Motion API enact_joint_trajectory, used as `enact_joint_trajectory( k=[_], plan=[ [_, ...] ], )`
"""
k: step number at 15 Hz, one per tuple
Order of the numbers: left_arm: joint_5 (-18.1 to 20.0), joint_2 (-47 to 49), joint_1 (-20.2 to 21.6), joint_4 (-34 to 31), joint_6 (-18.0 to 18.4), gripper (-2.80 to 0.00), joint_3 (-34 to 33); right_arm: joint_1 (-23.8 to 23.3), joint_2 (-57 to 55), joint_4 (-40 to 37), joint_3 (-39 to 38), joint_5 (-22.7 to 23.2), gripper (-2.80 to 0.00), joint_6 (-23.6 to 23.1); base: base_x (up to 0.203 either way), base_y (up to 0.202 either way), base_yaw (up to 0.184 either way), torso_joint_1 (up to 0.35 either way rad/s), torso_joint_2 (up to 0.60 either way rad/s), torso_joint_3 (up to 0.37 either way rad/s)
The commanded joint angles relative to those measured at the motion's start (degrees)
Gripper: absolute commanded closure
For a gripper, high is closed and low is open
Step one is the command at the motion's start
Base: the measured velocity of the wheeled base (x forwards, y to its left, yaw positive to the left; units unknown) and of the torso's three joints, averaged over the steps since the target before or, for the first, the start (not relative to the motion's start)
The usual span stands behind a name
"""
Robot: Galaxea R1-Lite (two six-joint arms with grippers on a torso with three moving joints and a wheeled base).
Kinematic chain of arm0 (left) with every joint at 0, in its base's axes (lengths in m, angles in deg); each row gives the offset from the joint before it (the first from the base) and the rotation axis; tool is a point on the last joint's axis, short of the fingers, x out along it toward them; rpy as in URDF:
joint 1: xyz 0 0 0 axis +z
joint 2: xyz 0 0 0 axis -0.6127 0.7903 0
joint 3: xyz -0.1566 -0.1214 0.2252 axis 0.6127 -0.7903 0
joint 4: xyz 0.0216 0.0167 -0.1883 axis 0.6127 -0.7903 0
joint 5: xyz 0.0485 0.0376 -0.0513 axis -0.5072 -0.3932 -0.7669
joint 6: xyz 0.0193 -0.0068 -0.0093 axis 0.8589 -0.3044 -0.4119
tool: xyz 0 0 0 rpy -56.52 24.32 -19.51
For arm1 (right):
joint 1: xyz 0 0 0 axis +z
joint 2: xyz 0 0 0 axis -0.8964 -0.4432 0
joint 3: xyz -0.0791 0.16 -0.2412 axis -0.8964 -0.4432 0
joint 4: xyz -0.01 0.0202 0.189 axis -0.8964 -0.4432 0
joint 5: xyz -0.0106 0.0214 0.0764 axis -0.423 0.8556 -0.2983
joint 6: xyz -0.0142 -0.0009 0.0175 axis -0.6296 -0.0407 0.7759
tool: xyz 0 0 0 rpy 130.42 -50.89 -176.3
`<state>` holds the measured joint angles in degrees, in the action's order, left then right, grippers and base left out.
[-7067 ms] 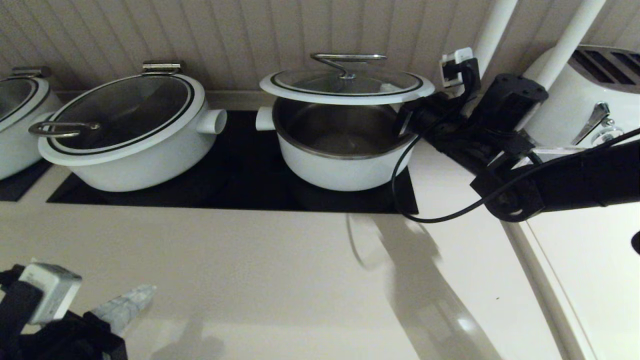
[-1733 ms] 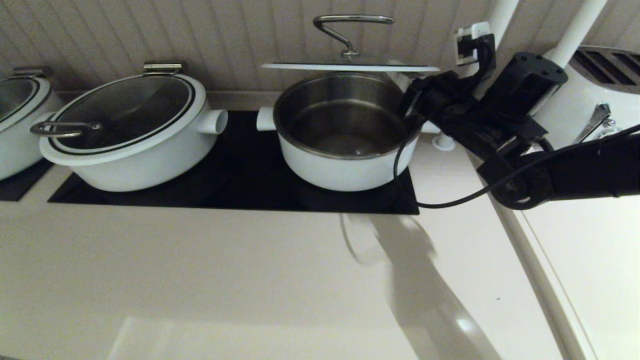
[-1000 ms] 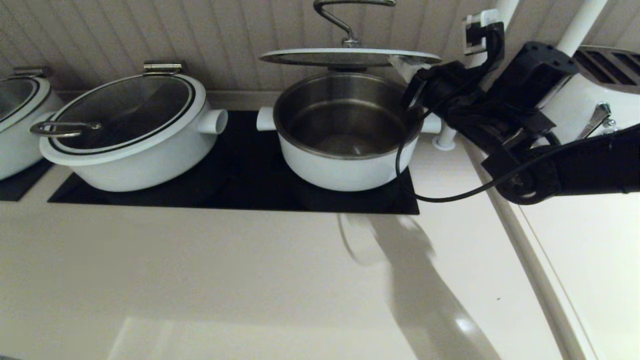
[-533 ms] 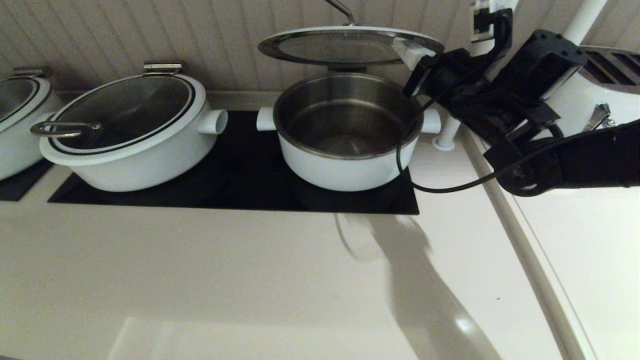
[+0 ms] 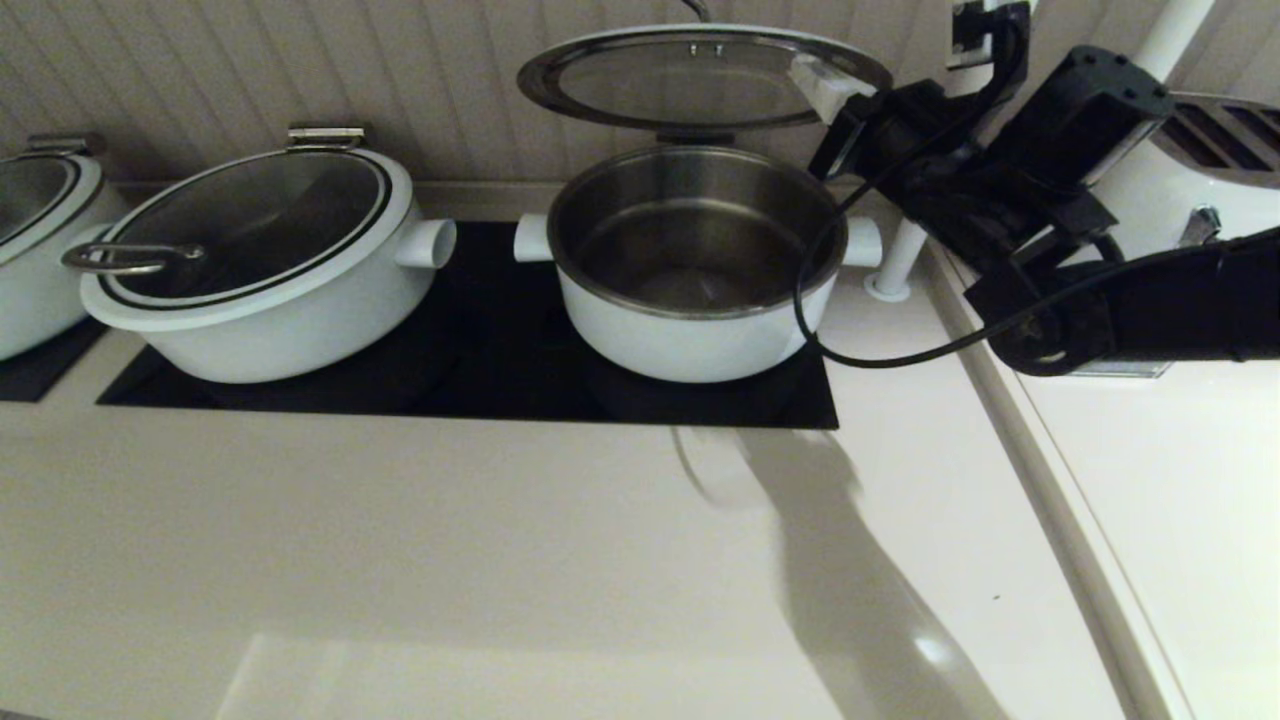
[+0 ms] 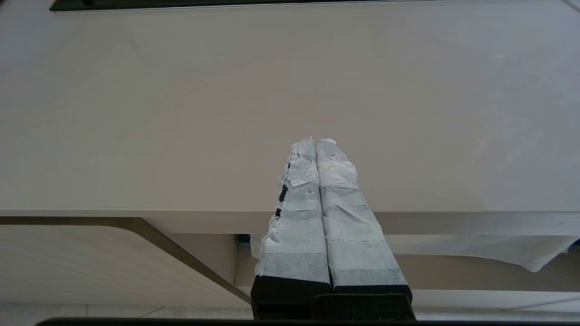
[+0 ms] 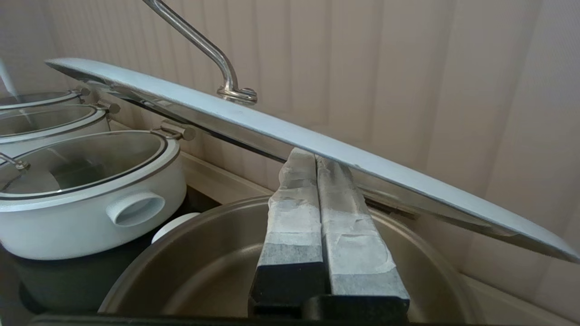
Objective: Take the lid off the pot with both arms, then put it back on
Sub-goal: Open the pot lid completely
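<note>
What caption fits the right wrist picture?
Right pincer, fingers together, props the tilted white-rimmed glass lid above the open steel-lined white pot.

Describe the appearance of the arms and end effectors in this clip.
The right arm is black and jointed, with a loose black cable looping off it and a small white block near the wrist. Both the right end effector and the left end effector have black finger bases wrapped in frayed white tape.
</note>
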<state>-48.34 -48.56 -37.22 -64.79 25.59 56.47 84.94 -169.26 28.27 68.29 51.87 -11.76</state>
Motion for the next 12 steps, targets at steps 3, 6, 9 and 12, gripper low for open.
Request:
enact_joint_trajectory(
  k=[3, 6, 9, 12],
  plan=[
    [0.02, -0.1, 0.04, 0.02, 0.0, 0.0, 0.0, -0.33, -1.56, -0.66, 2.64, 0.36, 0.0, 0.0, 0.0, 0.0, 0.0, 0.0, 0.0, 0.0],
    [0.02, -0.1, 0.04, 0.02, 0.0, 0.0, 0.0, -0.68, -1.75, -0.66, 3.16, 0.36, 0.0, 0.0, 0.0, 0.0, 0.0, 0.0, 0.0, 0.0],
    [0.02, -0.1, 0.02, 0.02, 0.0, 0.0, 0.0, -0.77, -1.66, -0.57, 3.53, 0.36, 0.0, 0.0, 0.0, 0.0, 0.0, 0.0, 0.0, 0.0],
    [0.02, -0.1, 0.04, 0.02, 0.0, 0.0, 0.0, -0.77, -1.57, -0.78, 4.87, 0.36, 0.0, 0.0, 0.0, 0.0, 0.0, 0.0, 0.0, 0.0]
  ],
)
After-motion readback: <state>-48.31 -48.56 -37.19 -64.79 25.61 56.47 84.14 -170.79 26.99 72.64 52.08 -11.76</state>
